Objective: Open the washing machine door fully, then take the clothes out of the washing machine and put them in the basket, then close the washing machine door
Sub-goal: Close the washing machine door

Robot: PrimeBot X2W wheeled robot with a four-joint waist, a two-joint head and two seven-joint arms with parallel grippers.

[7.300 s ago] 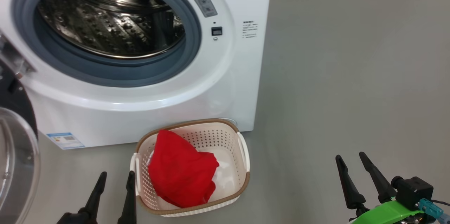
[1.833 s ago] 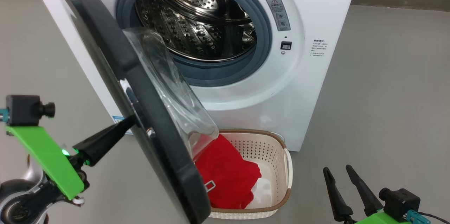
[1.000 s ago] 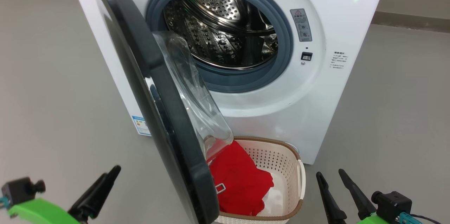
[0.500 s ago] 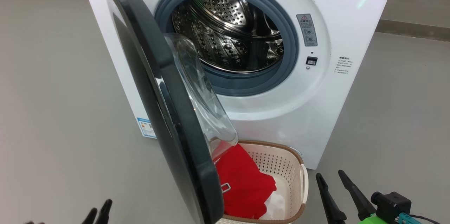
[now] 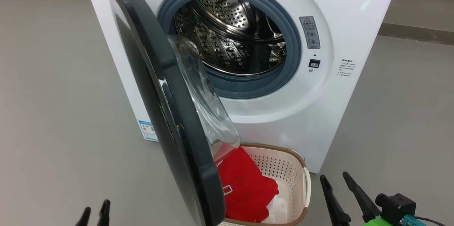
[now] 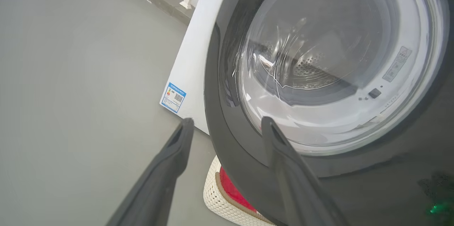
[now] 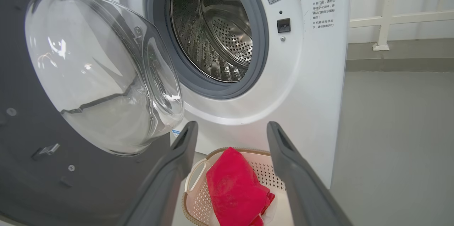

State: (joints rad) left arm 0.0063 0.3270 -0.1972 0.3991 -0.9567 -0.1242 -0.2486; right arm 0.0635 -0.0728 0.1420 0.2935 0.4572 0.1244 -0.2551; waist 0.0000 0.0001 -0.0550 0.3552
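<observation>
Now | left fingers [image 6: 166, 169] spread, empty, washing machine door [image 6: 223, 119] just ahead | right fingers [image 7: 173, 169] spread, empty, facing basket [image 7: 198, 192]

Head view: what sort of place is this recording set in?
Likely a bare laundry or test room: a front-loading washing machine on plain grey floor, with a basket holding red clothes in front.

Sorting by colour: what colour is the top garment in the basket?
Garment is bright red; right wrist view.
</observation>
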